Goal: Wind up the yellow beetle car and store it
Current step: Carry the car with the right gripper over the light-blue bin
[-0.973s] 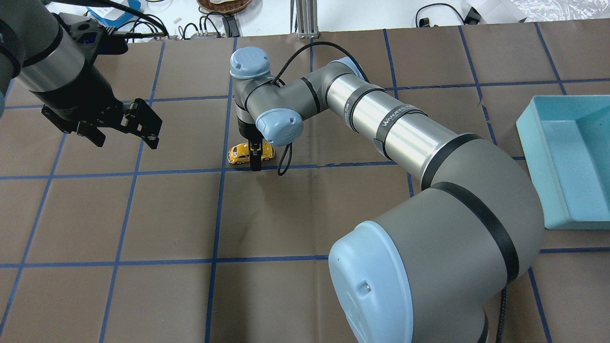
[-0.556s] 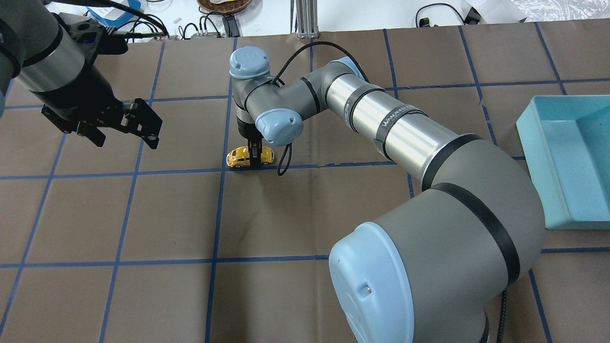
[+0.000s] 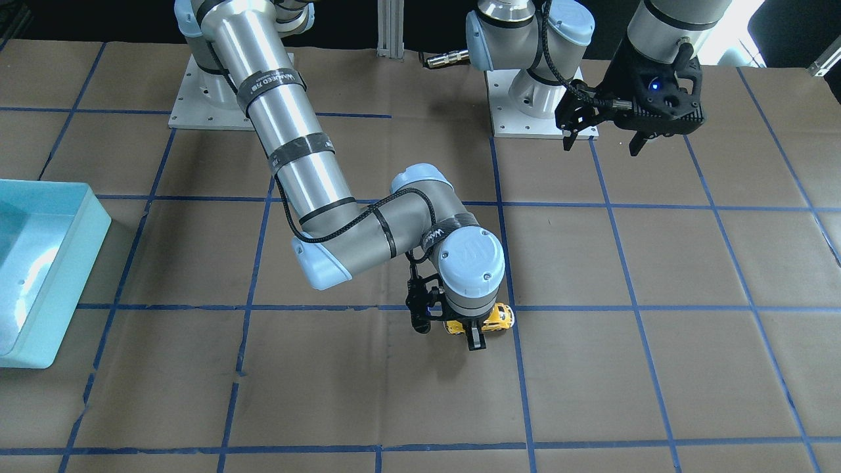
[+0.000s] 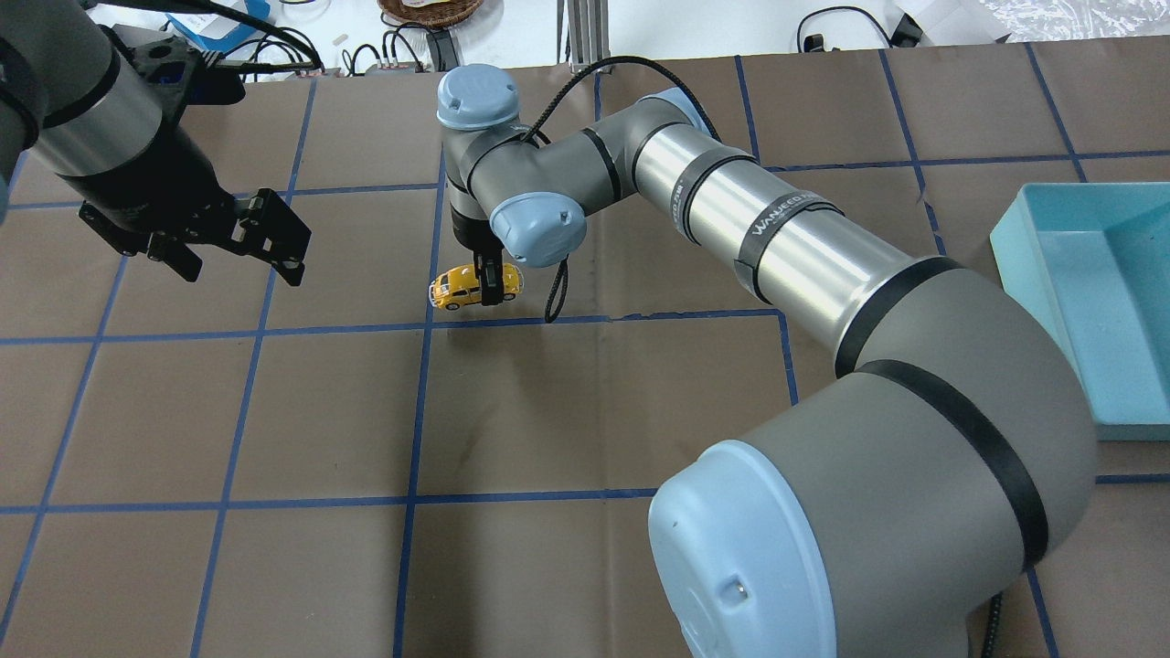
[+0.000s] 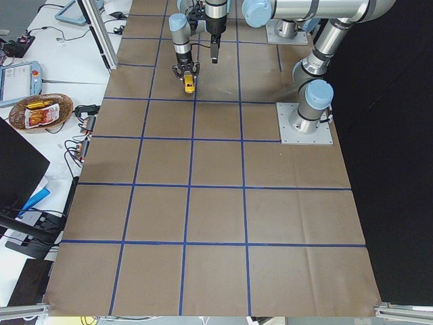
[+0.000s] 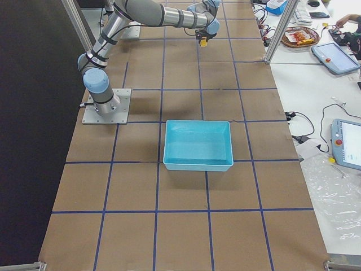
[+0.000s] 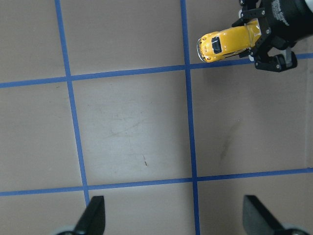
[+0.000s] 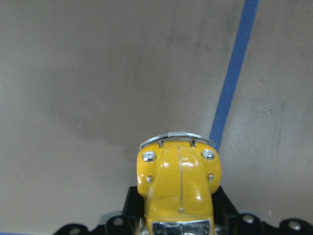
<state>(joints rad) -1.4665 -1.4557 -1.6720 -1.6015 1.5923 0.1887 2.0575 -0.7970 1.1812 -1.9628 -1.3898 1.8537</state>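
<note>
Your right gripper (image 4: 491, 281), clamped across the small glossy yellow toy Beetle car (image 4: 462, 290), now holds it just lifted off the brown papered table (image 4: 274, 411) near its far edge, likely bound for the pale-blue plastic tub (image 4: 1022, 302), and both wrist views show the fingers (image 7: 270, 62) pinching it, while your left gripper (image 4: 238, 267) hangs spread apart.

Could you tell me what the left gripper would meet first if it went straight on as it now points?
Probably the paper-covered table, which fills the view ahead of the left gripper. The yellow beetle car, in the right gripper, is off to the side.
</note>
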